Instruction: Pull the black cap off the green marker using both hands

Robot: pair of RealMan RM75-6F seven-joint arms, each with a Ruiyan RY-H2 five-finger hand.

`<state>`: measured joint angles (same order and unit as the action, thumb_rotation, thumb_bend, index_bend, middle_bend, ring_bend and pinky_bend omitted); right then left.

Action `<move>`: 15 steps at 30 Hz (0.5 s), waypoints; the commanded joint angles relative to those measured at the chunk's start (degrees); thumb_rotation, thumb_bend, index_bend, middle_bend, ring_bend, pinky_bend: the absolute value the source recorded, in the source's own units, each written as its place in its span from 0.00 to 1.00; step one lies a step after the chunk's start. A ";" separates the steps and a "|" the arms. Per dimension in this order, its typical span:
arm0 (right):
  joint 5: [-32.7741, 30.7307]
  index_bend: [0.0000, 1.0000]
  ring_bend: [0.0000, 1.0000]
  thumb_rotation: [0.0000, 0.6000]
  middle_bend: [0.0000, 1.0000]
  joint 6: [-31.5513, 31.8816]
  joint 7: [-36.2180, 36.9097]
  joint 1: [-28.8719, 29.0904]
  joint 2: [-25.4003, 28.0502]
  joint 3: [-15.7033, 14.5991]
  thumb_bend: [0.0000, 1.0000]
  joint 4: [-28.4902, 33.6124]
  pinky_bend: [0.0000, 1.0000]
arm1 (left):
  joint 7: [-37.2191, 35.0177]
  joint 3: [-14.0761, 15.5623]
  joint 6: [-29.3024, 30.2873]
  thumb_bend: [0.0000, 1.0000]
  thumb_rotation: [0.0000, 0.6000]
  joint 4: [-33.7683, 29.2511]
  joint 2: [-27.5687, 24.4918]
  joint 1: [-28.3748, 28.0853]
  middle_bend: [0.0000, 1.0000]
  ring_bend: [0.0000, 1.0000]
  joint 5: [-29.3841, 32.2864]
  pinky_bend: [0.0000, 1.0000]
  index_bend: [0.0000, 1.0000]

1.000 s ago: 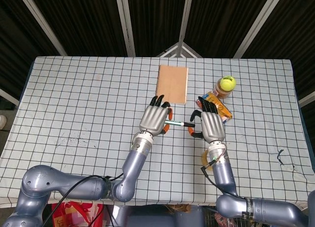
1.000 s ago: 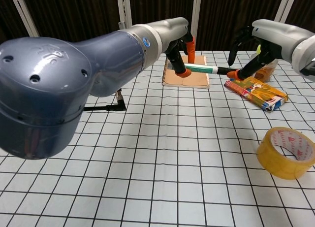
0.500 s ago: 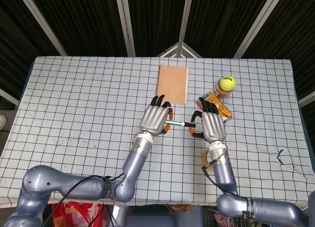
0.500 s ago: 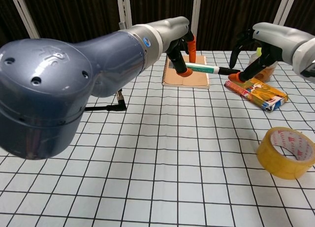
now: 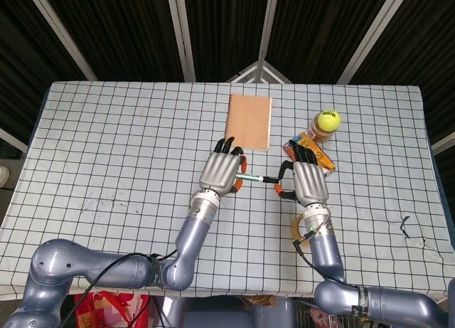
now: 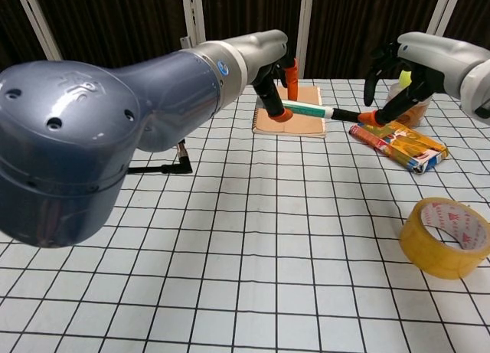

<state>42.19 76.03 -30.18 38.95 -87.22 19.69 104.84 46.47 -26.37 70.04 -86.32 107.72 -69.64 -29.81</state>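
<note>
A table under a white cloth with a black grid (image 5: pixel 106 143) stands before dark curtains crossed by pale bars. Above the cloth the left hand (image 5: pixel 221 171) grasps the green marker (image 6: pixel 305 109) by its barrel, orange-tipped fingers (image 6: pixel 289 71) wrapped round it; the marker lies level, running from this hand toward the right hand (image 5: pixel 307 182). The right hand's fingers stand open at the black cap (image 6: pixel 346 112) at the marker's far end, the cap still seated on the barrel. Just beyond the left hand, flat on the cloth, lies a brown notebook (image 5: pixel 250 120). Just past the right hand's fingertips rests a colourful snack packet (image 6: pixel 398 145), and further on from it a yellow tennis ball (image 5: pixel 328 119) sits on top of a jar. Near the right wrist, toward the robot, lies a roll of yellow tape (image 6: pixel 450 236). A black cable (image 6: pixel 157 169) hangs above the cloth below the left forearm.
</note>
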 commanded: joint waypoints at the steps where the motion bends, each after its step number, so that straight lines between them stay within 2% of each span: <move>1: -0.05 0.61 0.05 1.00 0.04 -0.08 0.12 0.01 -0.04 0.02 0.31 -0.12 0.04 | -0.36 0.03 -0.07 0.50 1.00 -0.02 0.01 0.08 0.23 0.00 -0.42 0.00 0.63; 8: -1.05 0.45 0.05 1.00 0.03 -1.10 -0.11 0.31 -0.19 -0.19 0.31 -0.35 0.04 | -0.31 0.03 0.05 0.50 1.00 -0.62 -0.19 0.11 0.24 0.00 -0.71 0.00 0.63; 15: -1.83 0.43 0.05 1.00 0.03 -1.29 -0.71 0.66 -0.13 -0.15 0.31 -0.23 0.04 | -0.53 0.17 0.16 0.50 1.00 -0.91 -0.42 0.39 0.24 0.00 -0.95 0.00 0.63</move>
<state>40.36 74.74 -30.89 39.60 -87.34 19.54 104.62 45.99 -26.21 70.22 -87.23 107.31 -69.27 -30.73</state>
